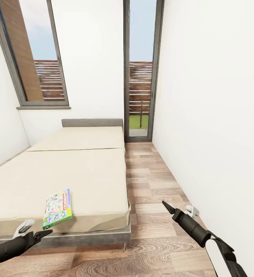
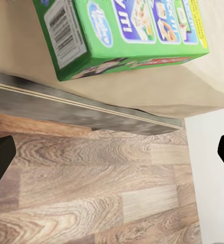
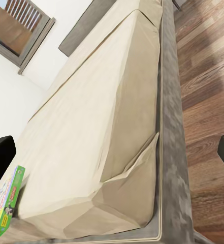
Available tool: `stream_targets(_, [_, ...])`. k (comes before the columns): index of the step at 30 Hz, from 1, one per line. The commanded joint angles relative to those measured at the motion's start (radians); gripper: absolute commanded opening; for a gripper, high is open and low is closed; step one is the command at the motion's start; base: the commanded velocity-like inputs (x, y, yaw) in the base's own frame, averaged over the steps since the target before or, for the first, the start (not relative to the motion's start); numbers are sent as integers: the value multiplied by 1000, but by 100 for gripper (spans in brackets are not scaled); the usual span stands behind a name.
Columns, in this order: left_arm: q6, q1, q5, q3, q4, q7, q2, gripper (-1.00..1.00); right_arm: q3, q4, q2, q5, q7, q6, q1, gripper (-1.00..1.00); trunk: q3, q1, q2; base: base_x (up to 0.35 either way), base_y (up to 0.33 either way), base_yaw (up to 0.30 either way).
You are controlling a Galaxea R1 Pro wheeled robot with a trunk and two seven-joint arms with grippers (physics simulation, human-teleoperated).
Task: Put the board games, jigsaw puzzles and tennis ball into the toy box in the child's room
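Note:
One board game, a thin flat box with a white, green and yellow printed lid, lies on the bed's near cream mattress, close to its front edge. The left wrist view shows the board game's green side and barcode above the bed frame. My left gripper hangs open just below and left of the game, in front of the bed's edge, holding nothing. My right gripper is open over the wood floor to the right of the bed. In the right wrist view the board game sits to the left of the mattress corner.
The grey bed frame and headboard fill the room's left side. A strip of wood-plank floor runs between bed and right white wall to a glass door. A window is at the back left.

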Motion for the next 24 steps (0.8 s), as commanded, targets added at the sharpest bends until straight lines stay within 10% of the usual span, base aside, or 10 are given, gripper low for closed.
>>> stream_targets(1, [7,-1,-10,4,-1,-10,-1,100,-2,0,0,-8,1,9,-1,100,-1,0,0,0,0,0])
stream_targets(24, [10,-1,-5,9,3,-8,5,100,-2,0,0,-9,1,9,-1,100,24,-31,56,0,0,0])
